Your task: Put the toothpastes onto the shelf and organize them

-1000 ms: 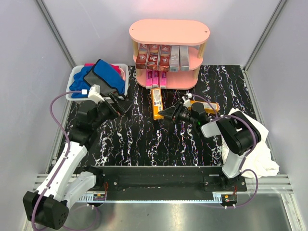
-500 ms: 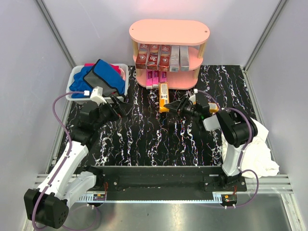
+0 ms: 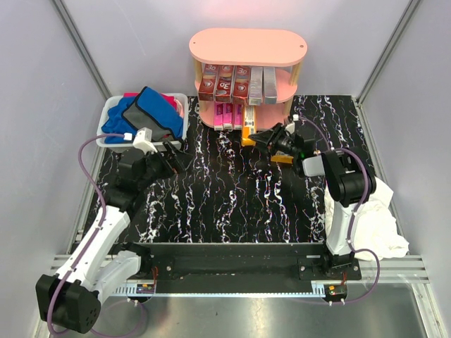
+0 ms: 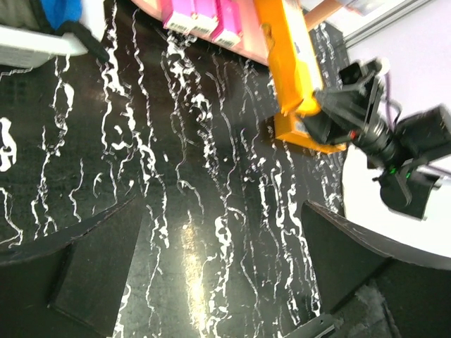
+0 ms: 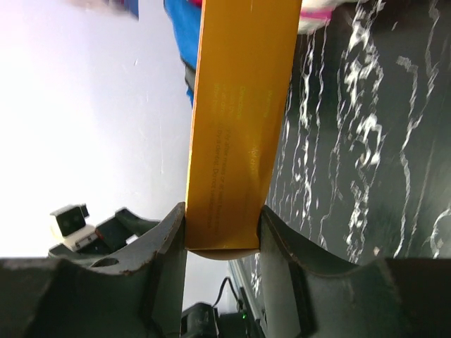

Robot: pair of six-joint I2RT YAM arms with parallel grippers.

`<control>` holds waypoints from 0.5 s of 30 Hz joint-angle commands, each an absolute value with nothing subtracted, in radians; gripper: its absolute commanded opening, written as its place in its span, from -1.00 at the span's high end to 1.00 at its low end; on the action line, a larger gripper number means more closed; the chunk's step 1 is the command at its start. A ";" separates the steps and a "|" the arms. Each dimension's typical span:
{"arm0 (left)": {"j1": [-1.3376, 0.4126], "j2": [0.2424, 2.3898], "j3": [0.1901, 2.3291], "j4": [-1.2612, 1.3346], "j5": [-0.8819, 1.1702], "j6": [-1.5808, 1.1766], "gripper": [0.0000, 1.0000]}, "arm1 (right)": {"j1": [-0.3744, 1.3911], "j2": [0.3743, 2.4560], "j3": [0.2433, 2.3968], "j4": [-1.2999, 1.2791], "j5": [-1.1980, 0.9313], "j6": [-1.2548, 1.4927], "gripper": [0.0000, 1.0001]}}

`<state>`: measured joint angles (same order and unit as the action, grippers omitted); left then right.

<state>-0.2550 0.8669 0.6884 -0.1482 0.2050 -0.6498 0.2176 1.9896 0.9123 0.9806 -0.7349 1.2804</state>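
Since the shelf (image 3: 246,44) stands at 12 o'clock on the table (image 3: 211,204) with pink toothpastes (image 3: 227,116) filling the 9 o'clock part of its bottom tier, the orange toothpaste (image 3: 247,132) belongs in the free space at their 3 o'clock side, parallel to them. The right gripper (image 3: 266,139), jaws clamped on that box's near end just before the tier's front edge, should level it and push straight toward 12 o'clock, clear of the pink row. The left gripper (image 3: 171,151), jaws wide apart and holding nothing, hovers at 10 o'clock, while a second orange box (image 4: 296,135) lies under the right gripper.
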 commanded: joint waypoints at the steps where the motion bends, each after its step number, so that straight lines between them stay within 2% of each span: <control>1: -0.250 0.880 0.678 -0.135 0.190 -0.614 -0.98 | 0.184 2.048 1.044 0.931 -0.765 1.232 0.58; 15: -0.249 0.891 0.675 -0.158 0.204 -0.583 -0.98 | 0.144 2.316 1.408 0.634 -0.770 1.112 0.57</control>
<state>-0.2546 0.8856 0.6765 -0.1871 0.2047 -0.6109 0.1406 2.2608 1.2984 0.7177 -0.7517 1.1904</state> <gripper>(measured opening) 0.987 0.450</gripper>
